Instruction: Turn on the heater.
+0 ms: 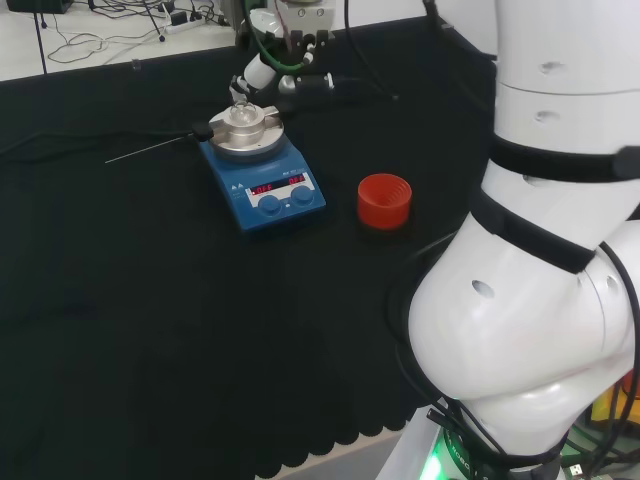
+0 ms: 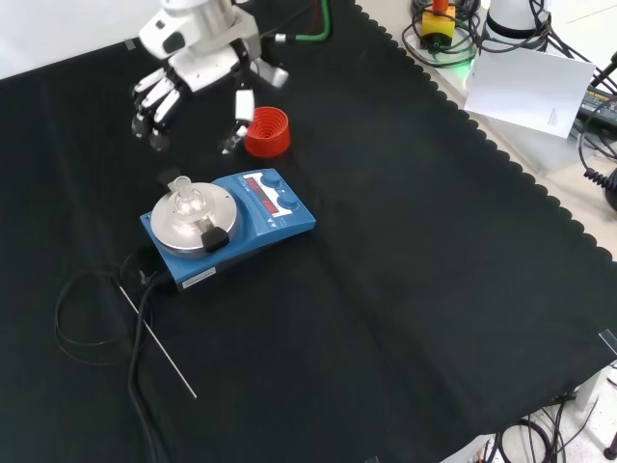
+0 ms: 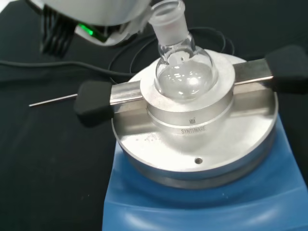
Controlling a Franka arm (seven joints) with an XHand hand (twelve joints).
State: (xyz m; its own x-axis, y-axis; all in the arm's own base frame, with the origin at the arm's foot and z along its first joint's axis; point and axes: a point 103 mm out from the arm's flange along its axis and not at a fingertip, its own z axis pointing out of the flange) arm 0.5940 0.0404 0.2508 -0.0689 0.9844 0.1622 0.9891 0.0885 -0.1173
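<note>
One blue heater [image 2: 231, 227] on the black-clothed counter [image 2: 405, 289], seen left of centre in the front view, red displays lit and two blue knobs [image 2: 278, 199] on its front panel. Atop its round metal block [image 3: 192, 139], a clear round-bottom flask [image 3: 183, 72], neck up, between two black-tipped handles [image 3: 94, 101]. At about 11 o'clock from the heater in the front view, robot hand [image 2: 178, 82] raised above the cloth, fingers [image 2: 154, 101] spread and relaxed, holding nothing, apart from the heater. Just beside the thumb, at roughly 1 o'clock from the heater, a red ribbed ring [image 2: 267, 131]. At 7 o'clock, a thin metal rod [image 2: 159, 342] and black cable [image 2: 87, 318].
</note>
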